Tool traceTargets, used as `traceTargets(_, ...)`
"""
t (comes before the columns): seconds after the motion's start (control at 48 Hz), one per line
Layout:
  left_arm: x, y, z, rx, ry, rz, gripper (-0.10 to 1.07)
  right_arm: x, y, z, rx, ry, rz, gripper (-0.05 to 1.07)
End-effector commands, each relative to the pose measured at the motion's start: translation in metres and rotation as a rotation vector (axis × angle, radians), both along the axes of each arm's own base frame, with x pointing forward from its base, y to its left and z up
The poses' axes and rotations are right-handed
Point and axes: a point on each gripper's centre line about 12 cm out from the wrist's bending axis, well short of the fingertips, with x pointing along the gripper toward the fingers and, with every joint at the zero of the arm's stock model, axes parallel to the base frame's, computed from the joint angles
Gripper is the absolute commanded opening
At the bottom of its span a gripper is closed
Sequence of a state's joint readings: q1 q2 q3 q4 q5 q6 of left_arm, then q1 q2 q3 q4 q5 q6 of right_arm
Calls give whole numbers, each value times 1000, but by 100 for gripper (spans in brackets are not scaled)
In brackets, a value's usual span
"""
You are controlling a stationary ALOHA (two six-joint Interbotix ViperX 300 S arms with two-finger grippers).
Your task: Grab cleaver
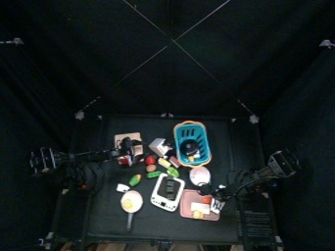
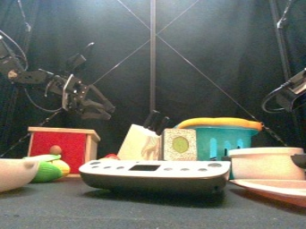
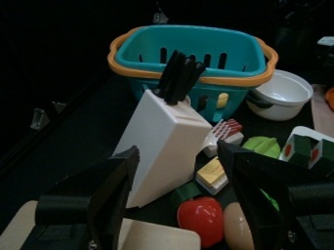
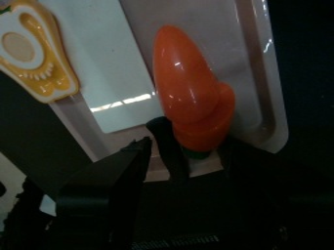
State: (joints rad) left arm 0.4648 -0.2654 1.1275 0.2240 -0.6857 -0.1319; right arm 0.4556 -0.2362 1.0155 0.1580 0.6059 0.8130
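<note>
Scale (image 2: 153, 173) sits nearest front cam; step: R gripper approaches a handle — L gripper (image 3: 177, 200) still, jaws open, faces knife block (image 3: 167, 146) w/ cleaver handle (image 3: 174, 78) at 12 o'clock; next: L gripper stays put.

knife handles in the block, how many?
3 black handles visible, bunched together at the top of the white knife block, just in front of the teal basket. More may be hidden behind them.

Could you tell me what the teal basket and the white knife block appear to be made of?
The teal basket looks like moulded plastic: slotted walls, smooth orange rim, faint sheen. The white knife block has flat, matte, evenly white faces, so painted wood or plastic; the look leaves that open. Its dark handles look like black plastic.
</note>
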Motion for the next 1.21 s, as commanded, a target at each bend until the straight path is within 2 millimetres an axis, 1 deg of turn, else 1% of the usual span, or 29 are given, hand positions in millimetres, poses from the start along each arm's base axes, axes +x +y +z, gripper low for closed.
traceTargets(0.0, 2, 2, 4, 5, -14, 4, 97, 6, 5, 5, 3, -16, 17, 90)
traceTargets(0.167, 2, 2, 4, 5, -14, 4, 97, 7, 8, 4, -7, 0, 33, 89)
traceTargets(0.25, 2, 2, 4, 5, -14, 4, 98, 9, 9, 4, -11, 4, 35, 87)
traceTargets(0.458, 2, 2, 4, 5, -14, 4, 97, 10, 9, 6, -23, 20, 42, 72)
traceTargets(0.646, 2, 2, 4, 5, -14, 4, 98, 14, 9, 13, -25, 24, 44, 63)
traceTargets(0.771, 2, 2, 4, 5, -13, 4, 97, 18, 10, 24, -31, 17, 57, 61)
traceTargets(0.875, 2, 2, 4, 5, -14, 4, 98, 19, 10, 34, -34, 9, 62, 60)
traceTargets(0.958, 2, 2, 4, 6, -16, 4, 98, 18, 7, 33, -44, 8, 57, 60)
traceTargets(1.104, 2, 2, 4, 5, -14, 4, 98, 20, -5, 23, -55, 31, 11, 62)
traceTargets(1.188, 2, 2, 4, 6, -14, 4, 97, 22, -9, 22, -57, 24, -2, 62)
